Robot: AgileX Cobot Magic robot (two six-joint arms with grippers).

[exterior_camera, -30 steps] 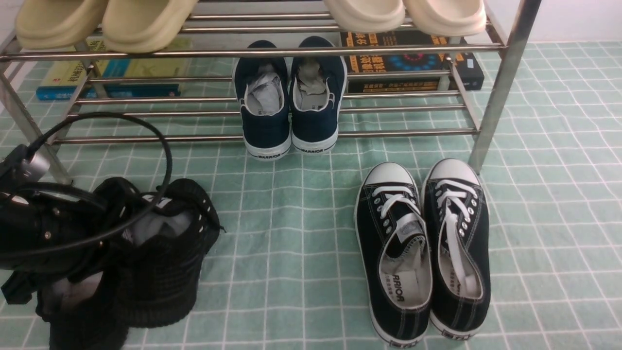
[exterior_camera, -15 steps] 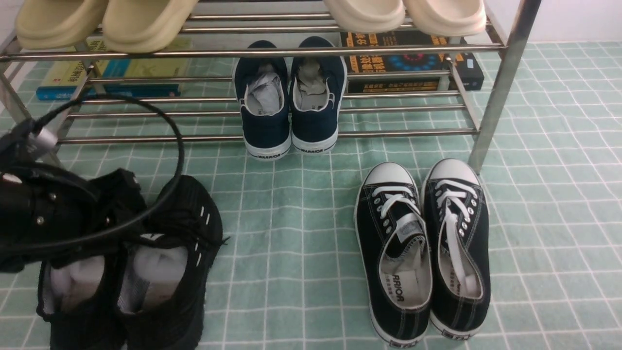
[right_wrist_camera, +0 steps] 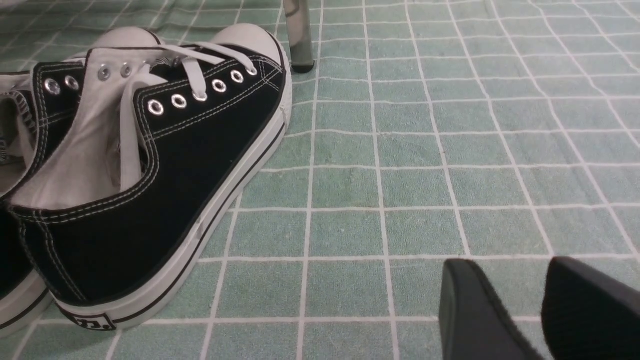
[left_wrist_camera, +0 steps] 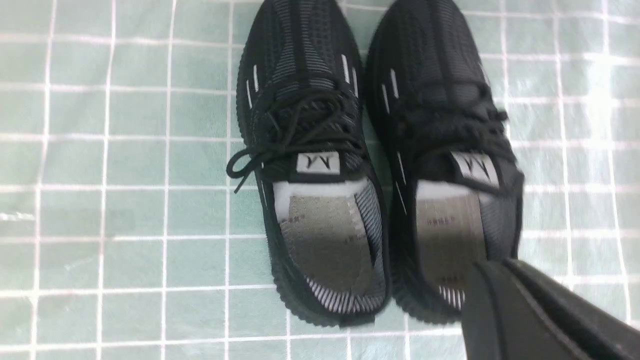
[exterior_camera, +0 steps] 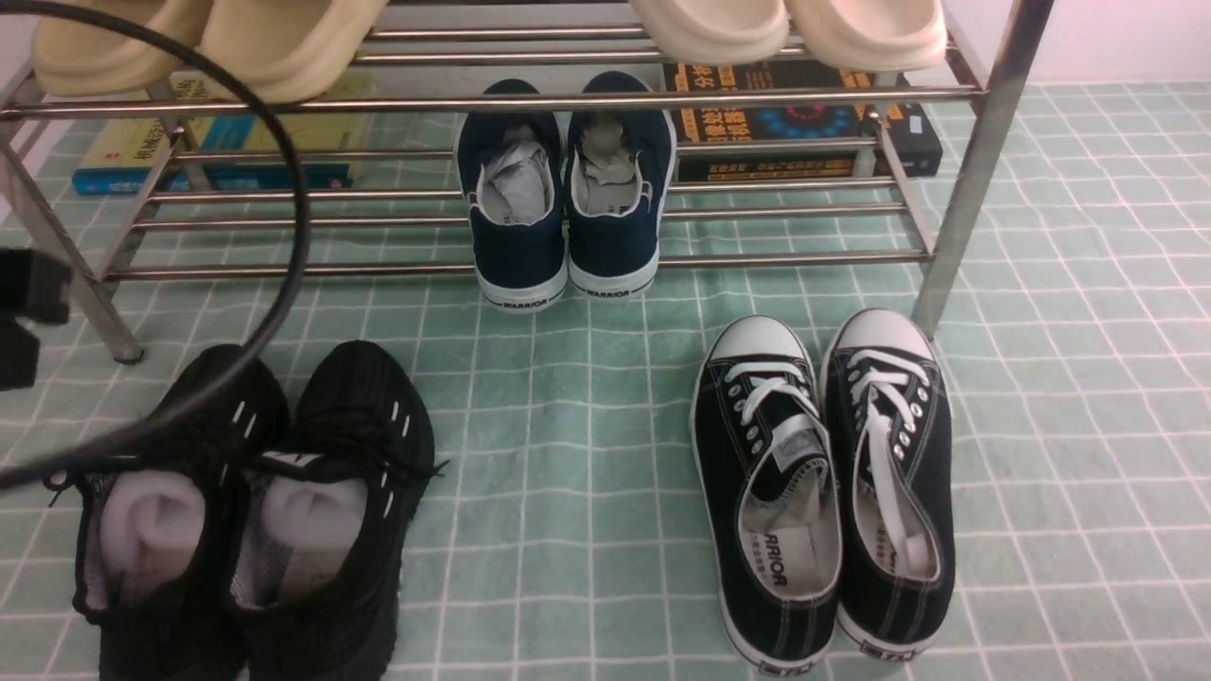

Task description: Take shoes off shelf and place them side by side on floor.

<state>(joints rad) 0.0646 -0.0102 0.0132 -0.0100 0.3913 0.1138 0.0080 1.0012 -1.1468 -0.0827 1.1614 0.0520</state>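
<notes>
**A:** We're looking at the black mesh sneakers (exterior_camera: 246,511) from the front view, and they're sitting side by side on the green grid floor (exterior_camera: 568,454), toes pointing toward the chrome shelf (exterior_camera: 530,99). Grey-white paper stuffing is showing in both openings. The two are touching along their inner sides.

**B:** Yep, we're seeing the same from the left wrist camera. The left gripper (left_wrist_camera: 505,280) is hanging above the heel of one sneaker, not touching either shoe, and its fingers are pressed together with nothing between them.

**A:** And the right gripper (right_wrist_camera: 542,305)? We're seeing its fingers a little apart, low over bare floor, holding nothing, just beside the black canvas pair (exterior_camera: 823,482).

**B:** Agreed. Those canvas ones are lying near the shelf's right leg. The navy WARRIOR pair (exterior_camera: 565,184) is sitting on the lower tier, heels toward us, with cream slippers (exterior_camera: 203,43) on the top tier and books (exterior_camera: 804,118) lying behind.
</notes>
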